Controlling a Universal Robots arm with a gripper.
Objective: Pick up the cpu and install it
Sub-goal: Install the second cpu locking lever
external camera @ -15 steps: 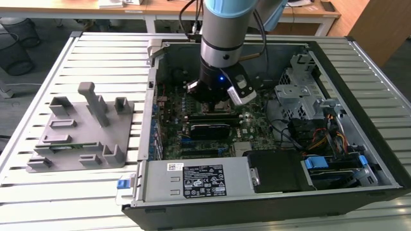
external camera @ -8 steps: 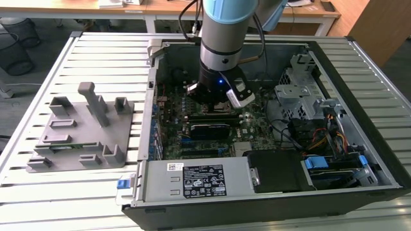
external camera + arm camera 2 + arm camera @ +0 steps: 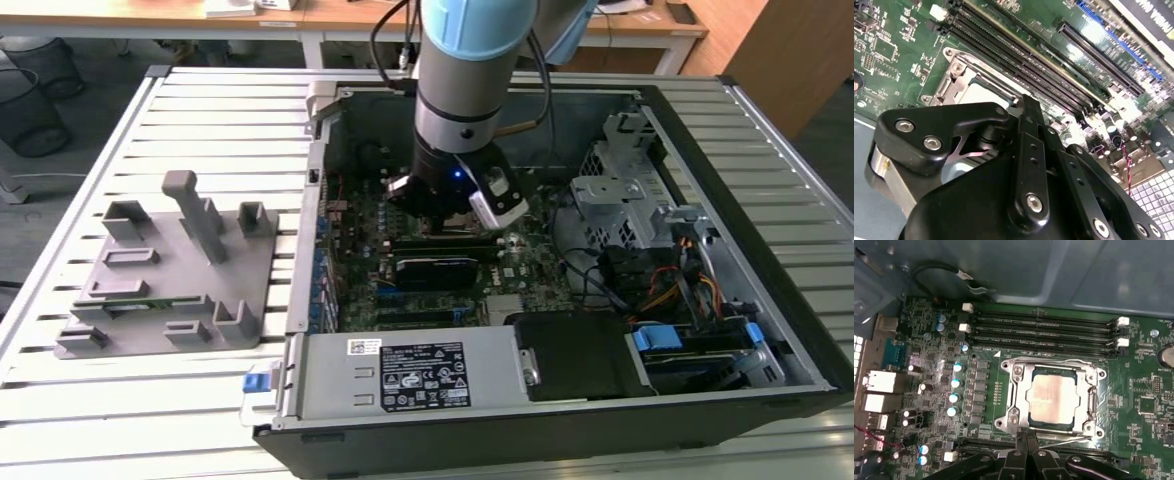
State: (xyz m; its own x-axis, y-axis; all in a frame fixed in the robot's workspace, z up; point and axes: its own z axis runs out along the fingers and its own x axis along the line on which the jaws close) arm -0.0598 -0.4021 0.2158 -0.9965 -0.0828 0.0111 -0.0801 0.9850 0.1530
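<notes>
The cpu, a silvery square plate, lies flat inside the metal socket frame on the green motherboard. In the second wrist view a corner of the cpu shows behind the black finger linkage. My gripper hovers at the socket's edge, just beside the cpu, with its two black fingers pressed together and nothing between them. In the exterior view the gripper reaches down into the open computer case, over the motherboard's middle.
Black memory slots run along two opposite sides of the socket. A black card sits just in front of the gripper. A grey fixture stands on the slatted table on the exterior view's left. Power supply and cables crowd the case.
</notes>
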